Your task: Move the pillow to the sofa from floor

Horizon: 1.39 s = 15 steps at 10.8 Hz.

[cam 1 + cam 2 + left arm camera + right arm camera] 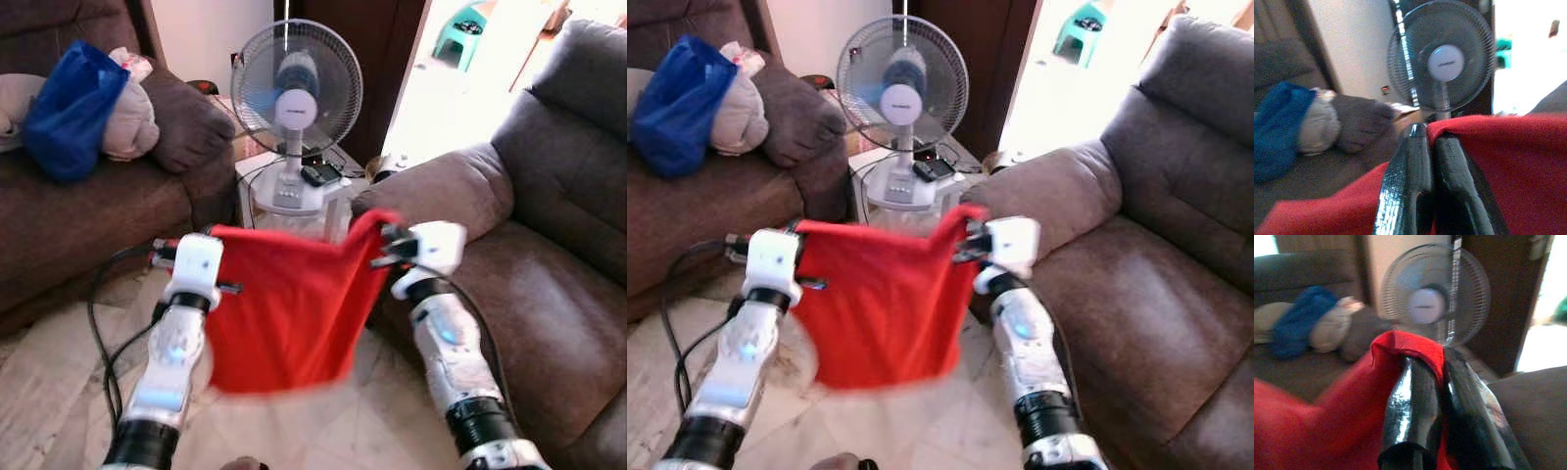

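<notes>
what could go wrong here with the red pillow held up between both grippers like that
The left gripper and right gripper each pinch only a top corner of the red pillow, which hangs limp between them; a thin hold could slip and drop it back to the floor. The fan stands close behind it, so a forward swing might knock it. The sofa lies to the robot's right, and turning could snag the fabric on its armrest.

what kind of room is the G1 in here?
Most likely a home living room: a brown sofa on the right, a second sofa on the left with a blue bag, and a table fan between them.
</notes>
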{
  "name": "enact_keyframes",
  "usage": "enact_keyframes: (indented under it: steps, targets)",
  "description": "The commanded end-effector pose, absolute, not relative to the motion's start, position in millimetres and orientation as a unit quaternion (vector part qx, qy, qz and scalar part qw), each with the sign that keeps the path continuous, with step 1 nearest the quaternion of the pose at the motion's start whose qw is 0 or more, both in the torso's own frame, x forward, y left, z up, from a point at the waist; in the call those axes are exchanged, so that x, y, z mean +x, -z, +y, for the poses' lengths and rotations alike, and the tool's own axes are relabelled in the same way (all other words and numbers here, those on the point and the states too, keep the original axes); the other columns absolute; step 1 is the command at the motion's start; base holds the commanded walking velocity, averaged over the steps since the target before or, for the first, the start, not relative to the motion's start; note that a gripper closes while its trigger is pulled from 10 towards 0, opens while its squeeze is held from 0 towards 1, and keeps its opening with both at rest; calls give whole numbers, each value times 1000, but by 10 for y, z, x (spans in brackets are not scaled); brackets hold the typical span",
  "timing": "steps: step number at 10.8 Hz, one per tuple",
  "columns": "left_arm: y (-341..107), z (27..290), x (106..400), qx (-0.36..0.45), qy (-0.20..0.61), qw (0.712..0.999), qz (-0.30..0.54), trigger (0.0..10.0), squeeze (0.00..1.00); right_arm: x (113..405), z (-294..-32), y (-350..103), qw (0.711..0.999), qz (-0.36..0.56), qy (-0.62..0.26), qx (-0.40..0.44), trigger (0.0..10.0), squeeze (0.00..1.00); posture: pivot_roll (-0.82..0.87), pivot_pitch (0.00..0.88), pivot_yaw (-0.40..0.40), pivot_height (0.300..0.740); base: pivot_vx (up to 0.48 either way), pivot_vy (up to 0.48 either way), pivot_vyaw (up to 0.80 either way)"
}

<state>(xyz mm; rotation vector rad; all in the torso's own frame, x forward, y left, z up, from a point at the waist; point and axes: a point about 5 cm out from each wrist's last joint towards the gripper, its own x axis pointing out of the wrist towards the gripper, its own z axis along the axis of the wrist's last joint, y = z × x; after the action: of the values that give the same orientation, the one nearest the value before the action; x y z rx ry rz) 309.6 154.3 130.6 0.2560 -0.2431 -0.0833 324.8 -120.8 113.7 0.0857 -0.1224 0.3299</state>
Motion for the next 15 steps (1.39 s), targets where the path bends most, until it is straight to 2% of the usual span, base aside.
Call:
enact_keyframes:
  steps: [1, 4, 7, 11, 15]
  targets:
    - [-1619, 1389, 3141, 119, 68, 973, -185, 10000, 0, 3262, -1211, -1290, 979, -90, -178, 49, 10000, 0, 89, 0, -63, 740, 0, 247, 0]
    - [-1608, 1406, 3136, 110, 72, 975, -178, 10000, 0, 3259, -1230, -1314, 977, -92, -188, 40, 10000, 0, 91, 0, -61, 740, 0, 242, 0]
    - [-1624, 1448, 3139, 107, 67, 976, -175, 10000, 0, 3292, -1323, -1303, 984, -84, -152, 39, 10000, 0, 90, 3, -59, 740, 0, 171, 0]
    - [-1606, 1446, 3139, 106, 68, 977, -169, 10000, 0, 3316, -1356, -1296, 988, -78, -126, 42, 10000, 0, 91, 7, -59, 740, 0, 396, 0]
    - [-1598, 1473, 3142, 96, 62, 980, -163, 10000, 0, 3343, -1385, -1288, 991, -67, -107, 44, 10000, 0, 89, 14, -59, 740, 0, 395, -753]
